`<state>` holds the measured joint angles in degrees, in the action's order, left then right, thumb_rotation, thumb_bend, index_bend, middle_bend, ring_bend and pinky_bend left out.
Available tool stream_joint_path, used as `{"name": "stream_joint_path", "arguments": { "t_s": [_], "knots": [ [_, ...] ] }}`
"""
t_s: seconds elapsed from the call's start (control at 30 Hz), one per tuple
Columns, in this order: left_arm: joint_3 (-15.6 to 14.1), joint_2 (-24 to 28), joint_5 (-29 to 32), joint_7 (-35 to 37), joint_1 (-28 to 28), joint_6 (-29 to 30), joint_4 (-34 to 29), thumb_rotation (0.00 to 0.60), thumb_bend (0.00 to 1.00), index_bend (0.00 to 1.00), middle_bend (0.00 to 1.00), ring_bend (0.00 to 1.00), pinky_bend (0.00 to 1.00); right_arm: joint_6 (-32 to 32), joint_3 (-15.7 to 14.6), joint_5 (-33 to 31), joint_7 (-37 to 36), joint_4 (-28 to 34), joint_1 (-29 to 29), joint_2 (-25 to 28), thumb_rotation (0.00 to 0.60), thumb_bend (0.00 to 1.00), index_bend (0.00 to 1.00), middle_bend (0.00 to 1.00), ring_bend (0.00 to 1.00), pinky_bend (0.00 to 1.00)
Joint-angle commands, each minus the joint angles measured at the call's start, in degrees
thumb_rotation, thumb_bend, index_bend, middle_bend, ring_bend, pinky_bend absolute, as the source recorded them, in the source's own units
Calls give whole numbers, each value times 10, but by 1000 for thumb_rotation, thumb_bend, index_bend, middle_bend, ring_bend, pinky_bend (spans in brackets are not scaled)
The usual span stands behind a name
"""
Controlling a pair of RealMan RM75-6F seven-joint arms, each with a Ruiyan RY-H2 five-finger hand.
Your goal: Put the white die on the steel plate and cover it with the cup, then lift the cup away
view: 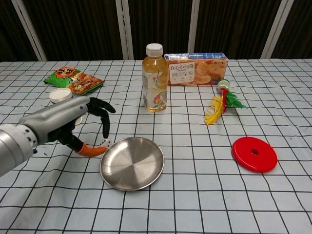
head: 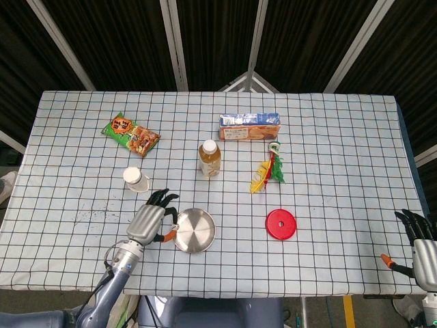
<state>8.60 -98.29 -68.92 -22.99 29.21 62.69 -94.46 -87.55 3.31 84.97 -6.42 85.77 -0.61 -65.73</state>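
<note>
My left hand (head: pixel 153 219) (view: pixel 73 124) hovers at the left rim of the steel plate (head: pixel 194 231) (view: pixel 132 163). It pinches the small white die (view: pixel 105 143) between a fingertip and the orange-tipped thumb, just over that rim. The plate is bare. The white cup (head: pixel 135 180) (view: pixel 60 95) stands behind my left hand, which partly hides it in the chest view. My right hand (head: pixel 423 249) shows only in the head view, off the table's right front corner, with fingers apart and holding nothing.
Behind the plate stands a tea bottle (head: pixel 210 158) (view: pixel 155 78), with a cracker box (head: pixel 249 127) further back. A snack bag (head: pixel 131 134) lies at the back left. A feather toy (head: pixel 268 169) and a red disc (head: pixel 281 223) lie to the right.
</note>
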Motion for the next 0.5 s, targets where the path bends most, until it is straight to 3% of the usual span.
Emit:
{"name": "stream_joint_path", "arguments": {
  "t_s": [0.03, 0.5],
  "knots": [
    [10, -22, 14, -9, 21, -24, 19, 600, 450, 565, 141, 0, 49, -1, 1, -1, -2, 0, -1, 2, 600, 56, 172, 141, 131, 0],
    [16, -66, 71, -81, 62, -50, 57, 600, 450, 565, 140, 0, 48, 1, 1, -3, -6, 0, -1, 3, 600, 56, 172, 141, 131, 0]
  ]
}}
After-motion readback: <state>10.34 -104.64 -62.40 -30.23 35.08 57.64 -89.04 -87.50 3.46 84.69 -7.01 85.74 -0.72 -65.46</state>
